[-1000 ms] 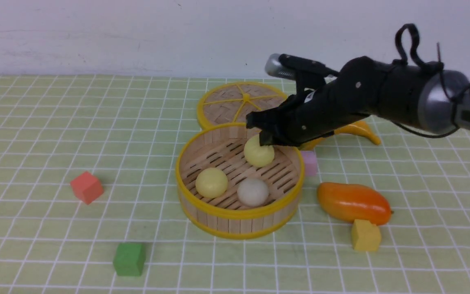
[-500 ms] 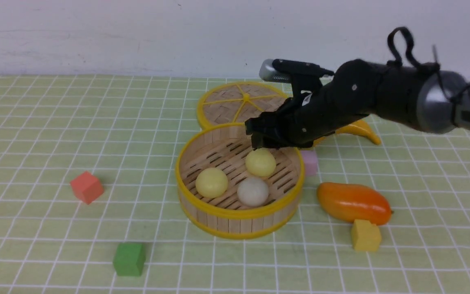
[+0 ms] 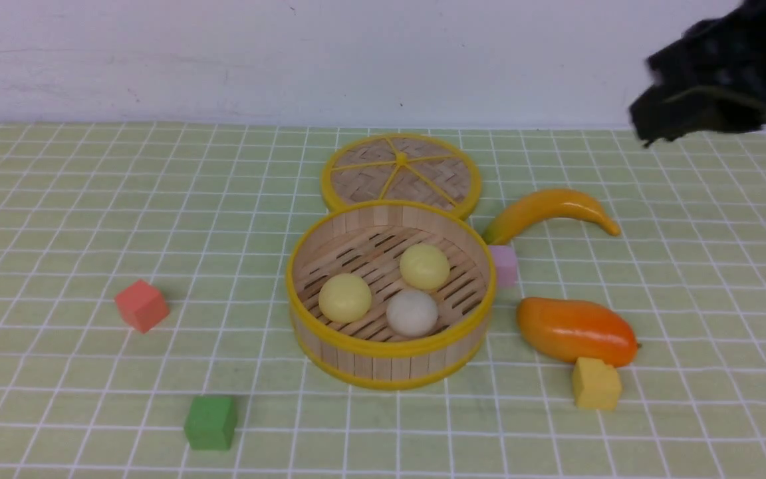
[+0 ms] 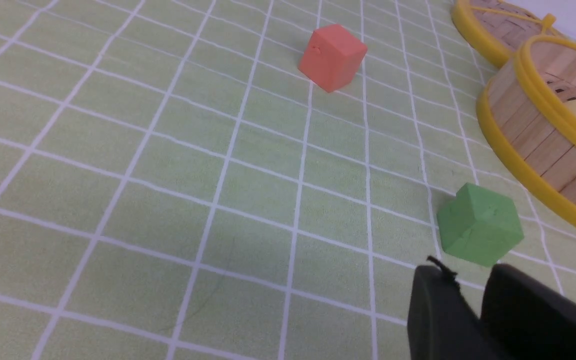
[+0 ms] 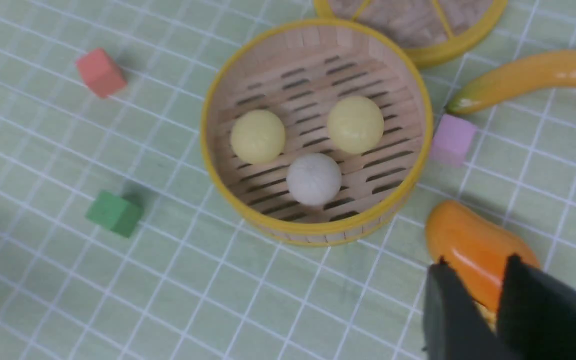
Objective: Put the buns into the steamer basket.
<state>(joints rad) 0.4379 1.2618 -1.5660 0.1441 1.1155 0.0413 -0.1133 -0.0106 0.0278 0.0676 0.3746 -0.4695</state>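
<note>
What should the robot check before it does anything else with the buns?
1. All three buns inside the steamer basket: ok.
2. No bun left out on the mat: ok.
3. Basket upright: ok.
4. Right gripper carrying nothing: ok.
5. Right arm clear of the basket: ok.
6. Lid on the basket: not ok, it lies flat behind it.

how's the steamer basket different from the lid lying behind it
The steamer basket has upright slat walls and an open slatted floor; the lid is a flat woven disc crossed by yellow spokes. The steamer basket holds three buns; the lid carries nothing. The steamer basket sits nearer the front camera and looks larger, while the lid lies behind it, its near edge hidden by the basket's rim. Both are round, bamboo-coloured and yellow-rimmed.
</note>
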